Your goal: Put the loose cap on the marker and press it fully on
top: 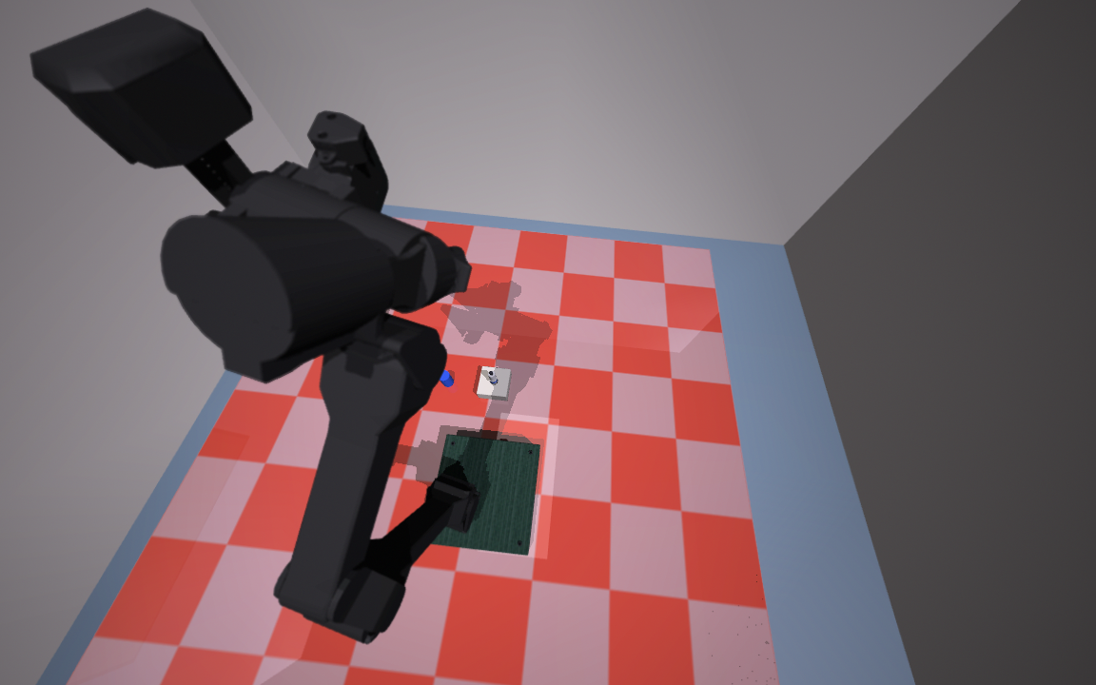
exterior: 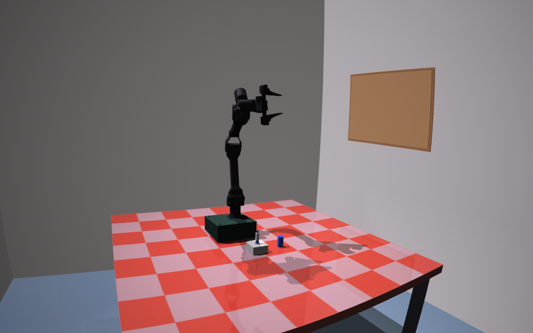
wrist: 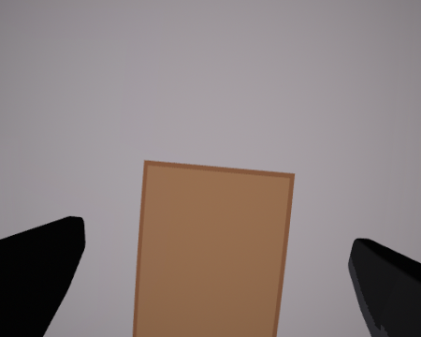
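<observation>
The arm (top: 280, 281) loomed nearest the top camera; its gripper (exterior: 275, 104) hung high above the table (exterior: 343, 285), fingers spread wide on nothing, facing the corkboard (wrist: 210, 269); the marker (exterior: 257, 236) stood in the holder block (exterior: 257, 247); the blue cap (exterior: 280, 241) stood near its left, apart.

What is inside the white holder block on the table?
The marker stands upright in the holder block, uncapped; the blue cap stands apart on the table. The marker's lower end is hidden inside the block.
</observation>
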Available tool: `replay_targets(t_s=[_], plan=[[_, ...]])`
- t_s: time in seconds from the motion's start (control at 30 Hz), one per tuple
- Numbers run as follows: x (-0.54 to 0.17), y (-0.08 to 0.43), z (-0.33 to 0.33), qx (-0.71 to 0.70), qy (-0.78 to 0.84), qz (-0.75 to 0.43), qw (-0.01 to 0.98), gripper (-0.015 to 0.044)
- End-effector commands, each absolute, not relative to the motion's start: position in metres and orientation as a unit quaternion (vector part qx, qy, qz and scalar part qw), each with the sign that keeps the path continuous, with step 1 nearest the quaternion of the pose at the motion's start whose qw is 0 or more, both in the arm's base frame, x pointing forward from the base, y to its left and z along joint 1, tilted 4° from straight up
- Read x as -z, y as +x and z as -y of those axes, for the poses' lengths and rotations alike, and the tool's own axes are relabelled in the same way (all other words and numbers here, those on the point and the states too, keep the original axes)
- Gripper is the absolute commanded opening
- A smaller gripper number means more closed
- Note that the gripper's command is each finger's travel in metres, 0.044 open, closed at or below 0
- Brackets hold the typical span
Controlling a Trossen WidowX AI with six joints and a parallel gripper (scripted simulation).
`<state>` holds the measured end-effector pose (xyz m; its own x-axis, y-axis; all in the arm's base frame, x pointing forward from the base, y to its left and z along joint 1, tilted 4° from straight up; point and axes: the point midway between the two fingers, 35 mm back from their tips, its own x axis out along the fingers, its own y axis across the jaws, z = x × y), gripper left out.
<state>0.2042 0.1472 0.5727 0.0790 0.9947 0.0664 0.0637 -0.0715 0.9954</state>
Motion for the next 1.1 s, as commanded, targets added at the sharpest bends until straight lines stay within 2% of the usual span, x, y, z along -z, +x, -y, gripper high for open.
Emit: replay_targets(t_s=[0.0, 0.17, 0.43, 0.63, 0.83, 1.07], plan=[[-0.572, 0.206, -0.148, -0.48, 0.554, -0.478, 0.483, 0.0374], [-0.549, 0.26, -0.159, -0.453, 0.608, -0.459, 0.463, 0.0244], [-0.467, 0.343, -0.188, -0.344, 0.67, -0.447, 0.483, 0.0244], [-0.373, 0.38, -0.211, -0.229, 0.661, -0.47, 0.538, 0.0244], [-0.276, 0.384, -0.225, -0.119, 0.592, -0.518, 0.605, 0.0244], [-0.163, 0.352, -0.222, -0.005, 0.426, -0.602, 0.676, 0.0244]])
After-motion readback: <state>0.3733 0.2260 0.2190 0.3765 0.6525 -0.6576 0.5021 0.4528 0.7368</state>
